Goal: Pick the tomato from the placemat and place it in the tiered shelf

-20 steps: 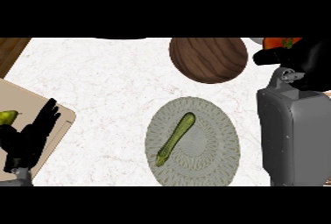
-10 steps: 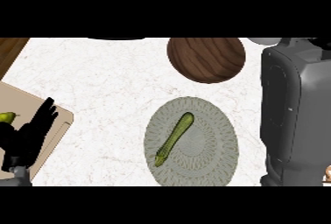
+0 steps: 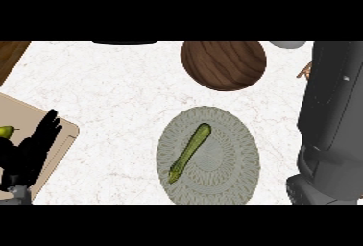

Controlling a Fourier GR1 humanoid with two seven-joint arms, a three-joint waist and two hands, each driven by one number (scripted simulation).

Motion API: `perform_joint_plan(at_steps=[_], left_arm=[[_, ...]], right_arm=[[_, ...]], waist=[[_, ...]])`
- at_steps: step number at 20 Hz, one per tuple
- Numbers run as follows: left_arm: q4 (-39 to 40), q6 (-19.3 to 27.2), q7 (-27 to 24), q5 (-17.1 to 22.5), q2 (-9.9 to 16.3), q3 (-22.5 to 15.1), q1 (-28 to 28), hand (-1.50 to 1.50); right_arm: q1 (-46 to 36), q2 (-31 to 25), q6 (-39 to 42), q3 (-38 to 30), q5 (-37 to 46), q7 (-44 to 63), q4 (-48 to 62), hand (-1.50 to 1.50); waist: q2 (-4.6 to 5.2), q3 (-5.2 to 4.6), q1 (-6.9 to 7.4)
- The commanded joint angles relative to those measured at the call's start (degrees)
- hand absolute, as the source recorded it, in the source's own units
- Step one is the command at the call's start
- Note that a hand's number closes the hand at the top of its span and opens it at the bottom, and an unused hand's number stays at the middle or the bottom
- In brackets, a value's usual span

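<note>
The right forearm had been extended farther up the counter's right edge, its robot hand unseen; the left robot hand rested open at the left edge.

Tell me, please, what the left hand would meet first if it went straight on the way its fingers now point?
The black left hand points up and slightly right; that line crosses only bare white marbled counter, so the way looks free, though height is unclear.
</note>
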Motion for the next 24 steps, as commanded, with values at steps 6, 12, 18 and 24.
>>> perform_joint_plan(at_steps=[6,12,18,24], left_arm=[[-0.86,0.15,0.42,-0.36,-0.43,0.07,0.28,0.0],[-1.86,1.92,0.91,-1.89,-2.77,-1.43,0.2,0.0],[-4.21,-1.91,1.48,0.77,-0.24,0.99,3.3,0.0],[-1.52,-0.24,2.08,-1.33,-0.91,0.93,-0.41,0.0]], right_arm=[[-4.76,-4.8,8.59,-8.37,5.85,5.06,4.9,1.5],[-2.22,-8.2,9.9,-11.23,7.42,-0.35,3.97,1.5],[1.88,-11.72,7.49,-15.51,4.45,-4.24,1.56,1.5],[7.77,-10.98,1.86,-18.57,-0.23,-3.75,-3.21,1.5]], waist=[[0.34,0.06,0.2],[0.25,0.1,-0.35],[0.26,0.12,0.05],[0.38,0.12,-0.3]])
